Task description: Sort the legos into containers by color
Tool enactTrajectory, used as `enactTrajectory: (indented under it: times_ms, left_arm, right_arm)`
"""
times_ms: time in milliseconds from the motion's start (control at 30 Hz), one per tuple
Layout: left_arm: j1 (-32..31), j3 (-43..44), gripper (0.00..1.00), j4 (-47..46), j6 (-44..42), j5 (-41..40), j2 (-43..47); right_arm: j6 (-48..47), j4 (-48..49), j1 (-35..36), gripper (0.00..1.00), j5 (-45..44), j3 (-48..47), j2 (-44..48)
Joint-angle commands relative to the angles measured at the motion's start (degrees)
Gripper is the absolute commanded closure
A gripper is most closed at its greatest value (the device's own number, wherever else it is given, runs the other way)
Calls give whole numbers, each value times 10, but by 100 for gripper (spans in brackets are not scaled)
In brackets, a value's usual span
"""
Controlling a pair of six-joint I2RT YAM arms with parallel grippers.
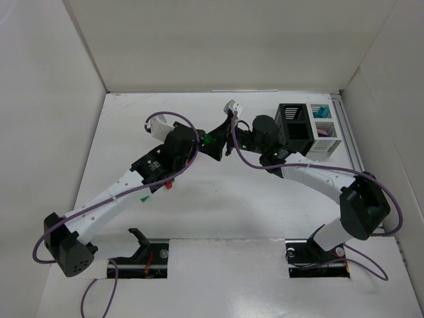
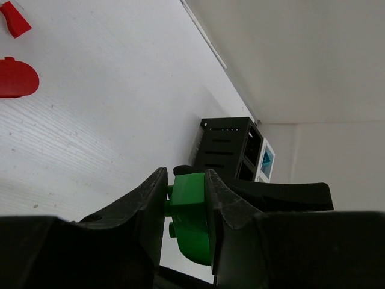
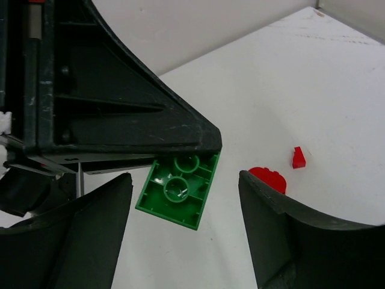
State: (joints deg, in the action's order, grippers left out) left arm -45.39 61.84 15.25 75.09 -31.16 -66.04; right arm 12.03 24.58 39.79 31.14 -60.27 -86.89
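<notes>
My left gripper (image 1: 211,142) is shut on a green lego (image 1: 207,139) and holds it above the table's middle. In the left wrist view the green lego (image 2: 191,214) sits clamped between the left gripper's (image 2: 184,174) two black fingers. My right gripper (image 1: 222,138) is open, with its jaws on either side of that lego, apart from it. The right wrist view shows the lego's underside (image 3: 177,189) between the right gripper's (image 3: 185,180) spread fingers, hanging from the left gripper's finger (image 3: 120,102). The containers (image 1: 308,129) stand at the back right.
The white bins hold teal legos (image 1: 320,110) and purple ones (image 1: 323,131); the black bins (image 2: 225,144) stand beside them. Red legos lie on the table under the left arm (image 1: 167,186): a rounded one (image 3: 268,179) and a small one (image 3: 298,157).
</notes>
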Motion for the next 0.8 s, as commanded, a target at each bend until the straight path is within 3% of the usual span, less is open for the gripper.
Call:
enactTrajectory:
  times_ms: [0, 400, 433, 467, 567, 667, 700, 733, 767]
  left_arm:
    - [-4, -2, 89, -13, 5, -24, 6]
    - [-9, -2, 89, -19, -17, -30, 11]
    - [-9, -2, 88, -19, -17, -30, 11]
    - [-9, -2, 85, -19, -23, -30, 11]
    - [-9, -2, 78, -19, -35, -25, 11]
    - [-9, -2, 62, -14, -51, -25, 23]
    - [-9, -2, 53, -3, -57, -25, 23]
    - [-9, -2, 34, 6, -57, -33, 30]
    - [-9, -2, 27, 14, -57, -38, 30]
  right_arm:
    - [12, 53, 6, 25, 28, -24, 8]
    - [17, 53, 6, 77, 51, -35, -10]
    - [17, 53, 6, 93, 56, -35, -10]
    - [17, 53, 6, 100, 56, -35, -10]
    - [11, 53, 6, 100, 67, -35, -10]
    - [5, 53, 0, 100, 80, -35, -15]
    - [5, 53, -6, 100, 86, -35, -15]
    - [5, 53, -13, 100, 86, -35, -15]
    - [5, 53, -13, 100, 91, -29, -15]
